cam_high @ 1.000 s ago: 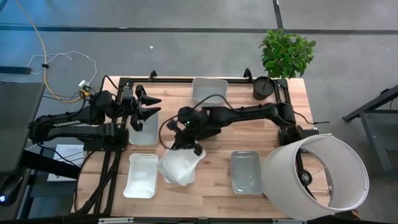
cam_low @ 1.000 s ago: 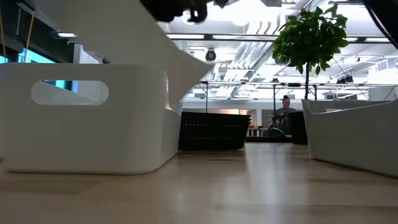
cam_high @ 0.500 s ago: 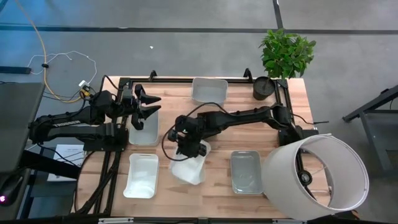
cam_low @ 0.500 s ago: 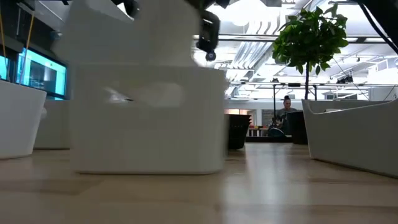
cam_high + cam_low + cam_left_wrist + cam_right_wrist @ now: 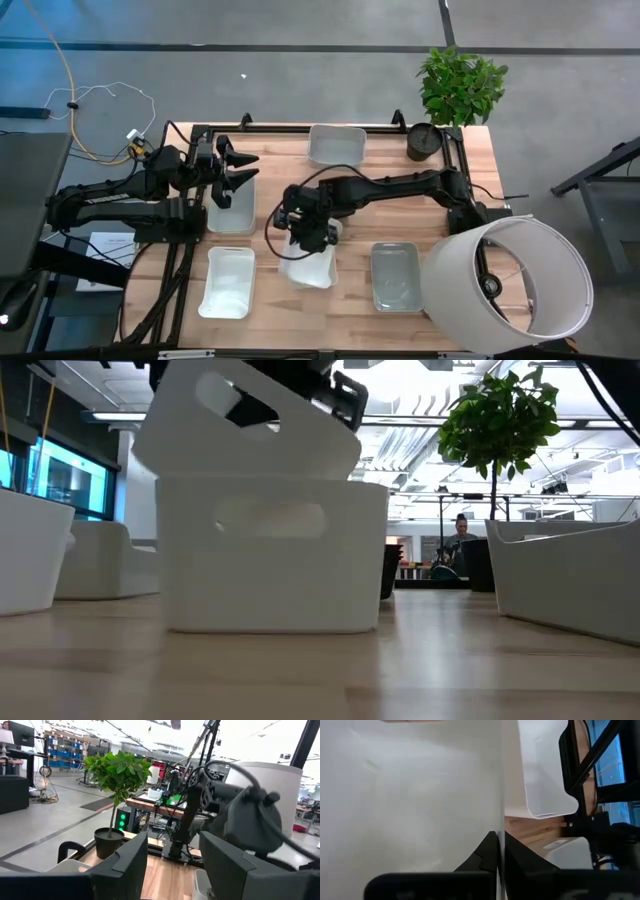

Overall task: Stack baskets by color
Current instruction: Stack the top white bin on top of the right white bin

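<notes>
Right gripper (image 5: pixel 312 232), wrist pitched down, clamps a tilted white basket (image 5: pixel 245 430) wall, the basket at its 6 o'clock; left gripper (image 5: pixel 240 170) is open.

An open-plan lab is indicated by exposed ceiling ducts (image 5: pixel 420 435), equipment racks (image 5: pixel 67 750) and a wooden workbench (image 5: pixel 360 215).

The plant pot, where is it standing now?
In the high view, the plant pot stands at the table's far right corner, right of a white basket.

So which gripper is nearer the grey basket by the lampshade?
Right. The right gripper is just beside the grey basket; the left gripper is across the table.
</notes>
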You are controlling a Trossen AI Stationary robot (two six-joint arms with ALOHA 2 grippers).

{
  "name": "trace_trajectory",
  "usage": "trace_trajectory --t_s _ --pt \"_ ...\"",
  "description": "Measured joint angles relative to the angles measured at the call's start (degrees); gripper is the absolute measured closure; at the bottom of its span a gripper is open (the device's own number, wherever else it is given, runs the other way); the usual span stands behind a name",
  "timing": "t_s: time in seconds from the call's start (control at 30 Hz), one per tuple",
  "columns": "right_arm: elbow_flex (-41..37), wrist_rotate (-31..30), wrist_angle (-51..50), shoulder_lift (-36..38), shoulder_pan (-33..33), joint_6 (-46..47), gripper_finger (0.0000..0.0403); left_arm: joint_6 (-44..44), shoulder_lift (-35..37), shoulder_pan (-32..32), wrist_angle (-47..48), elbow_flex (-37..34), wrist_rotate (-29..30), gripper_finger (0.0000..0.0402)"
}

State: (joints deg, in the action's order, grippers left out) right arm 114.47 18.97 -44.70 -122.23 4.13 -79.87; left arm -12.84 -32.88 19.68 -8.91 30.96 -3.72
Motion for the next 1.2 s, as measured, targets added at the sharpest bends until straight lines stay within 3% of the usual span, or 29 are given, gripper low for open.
trace_trajectory --t_s 0.3,1.0,1.2 --pt "5.39 -1.21 -8.63 0.09 0.76 -4.11 0.0403 0.00 0.00 0.00 0.02 0.00 0.08 0.0234" --pt "5.32 -2.46 -15.97 -1.66 1.61 -5.06 0.0403 0.00 0.00 0.00 0.04 0.00 0.08 0.0234" --pt "5.30 -3.30 -14.29 -1.73 1.61 2.03 0.0403 0.00 0.00 0.00 0.03 0.00 0.06 0.0234"
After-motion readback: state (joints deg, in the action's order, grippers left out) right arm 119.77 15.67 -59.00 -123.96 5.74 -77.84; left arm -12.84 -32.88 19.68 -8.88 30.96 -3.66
